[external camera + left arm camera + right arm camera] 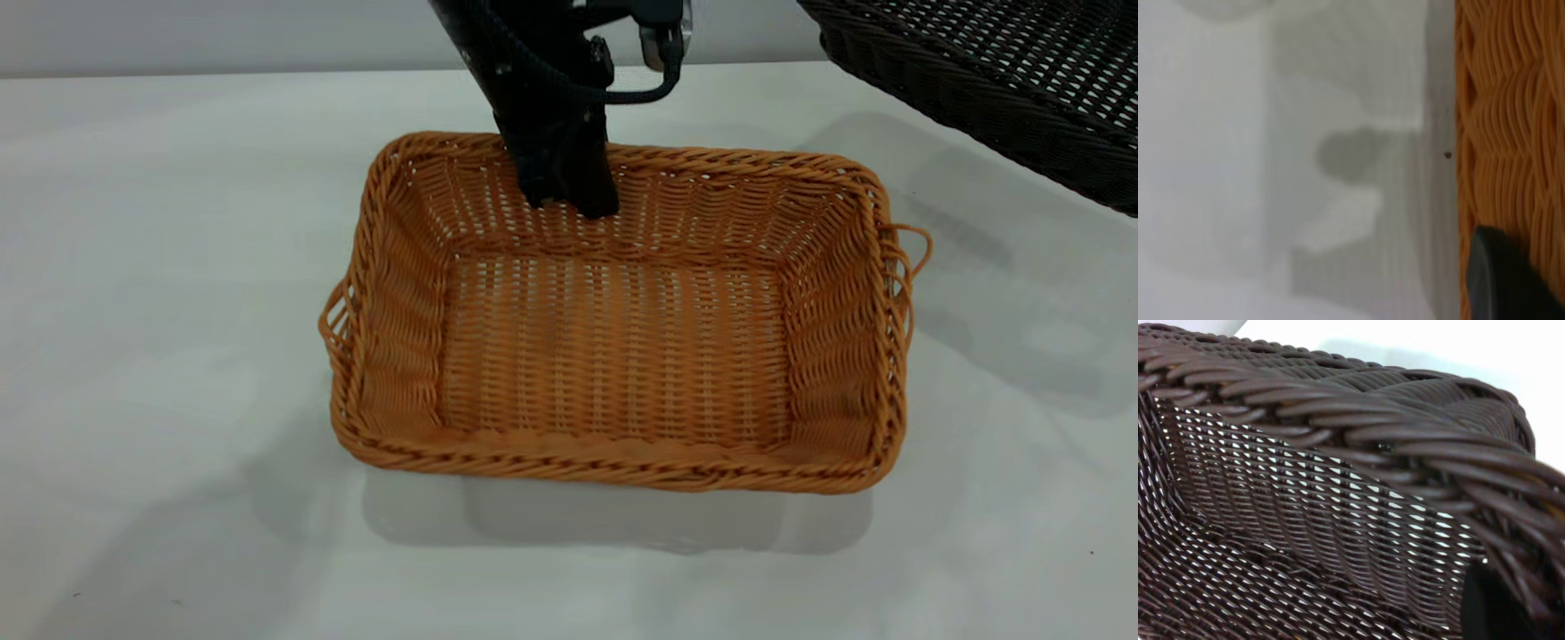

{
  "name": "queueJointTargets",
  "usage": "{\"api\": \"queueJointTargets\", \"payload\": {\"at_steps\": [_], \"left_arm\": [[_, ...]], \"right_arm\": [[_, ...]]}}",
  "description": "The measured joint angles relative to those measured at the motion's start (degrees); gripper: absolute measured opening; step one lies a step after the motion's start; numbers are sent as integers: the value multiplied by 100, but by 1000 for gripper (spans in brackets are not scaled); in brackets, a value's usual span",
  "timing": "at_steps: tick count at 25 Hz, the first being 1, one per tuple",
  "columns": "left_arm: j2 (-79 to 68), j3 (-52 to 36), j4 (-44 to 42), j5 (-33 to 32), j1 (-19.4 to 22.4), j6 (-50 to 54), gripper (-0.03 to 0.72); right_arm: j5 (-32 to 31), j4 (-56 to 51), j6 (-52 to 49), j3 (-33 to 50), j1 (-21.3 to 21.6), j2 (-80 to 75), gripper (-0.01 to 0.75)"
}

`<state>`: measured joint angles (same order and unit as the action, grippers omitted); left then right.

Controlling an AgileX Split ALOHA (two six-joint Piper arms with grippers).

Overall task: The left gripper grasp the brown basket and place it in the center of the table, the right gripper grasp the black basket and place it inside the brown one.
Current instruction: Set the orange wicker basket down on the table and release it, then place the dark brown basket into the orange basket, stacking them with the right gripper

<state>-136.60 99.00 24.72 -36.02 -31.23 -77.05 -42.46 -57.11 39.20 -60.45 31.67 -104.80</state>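
The brown basket (622, 356) is sitting tilted, its far side held up, on the table (160, 267), about in the middle of it, with bare white surface lying open on all sides. Only the far right corner is being crowded, where the black basket (996, 80) is hanging above the table and casting a shadow beneath it.

The left gripper (569, 191) is reaching down over the far rim of the brown basket. Its fingers are standing at the braided edge, with the dark tips lying against the inner side of the far wall, and the basket floor is spreading out just below and in front of them. The fingers are looking closed on this rim. In the left wrist view one dark finger (1505, 280) is pressing on the orange weave (1511, 133), and plain table is lying beside it.

In the right wrist view the black basket's rim and wall are filling the view, right against a dark finger (1498, 607). These fingers are standing nearly closed.
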Motion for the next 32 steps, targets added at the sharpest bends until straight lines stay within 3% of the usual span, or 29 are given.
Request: {"api": "queueJointTargets", "payload": {"at_steps": [5, 9, 13, 20, 23, 28, 32], "left_arm": [[-164, 0, 12, 161, 0, 0, 176], [-131, 0, 12, 414, 0, 110, 326], [241, 0, 15, 428, 20, 904, 459], [1365, 0, 19, 80, 564, 2398, 510], [1721, 0, 19, -117, 987, 3033, 510], [1958, 0, 19, -275, 1675, 3788, 512], [1965, 0, 19, -312, 1944, 4042, 512]], "right_arm": [[-57, 0, 5, 0, 0, 0, 79], [-149, 0, 0, 0, 0, 0, 79], [-337, 0, 1, 0, 0, 0, 79], [-840, 32, 1, 0, -103, 0, 79], [-987, 42, -31, -7, -550, 0, 79], [-1303, 236, -319, -19, -1704, 6, 79], [-1313, 507, -626, -19, -2539, 10, 79]]}}
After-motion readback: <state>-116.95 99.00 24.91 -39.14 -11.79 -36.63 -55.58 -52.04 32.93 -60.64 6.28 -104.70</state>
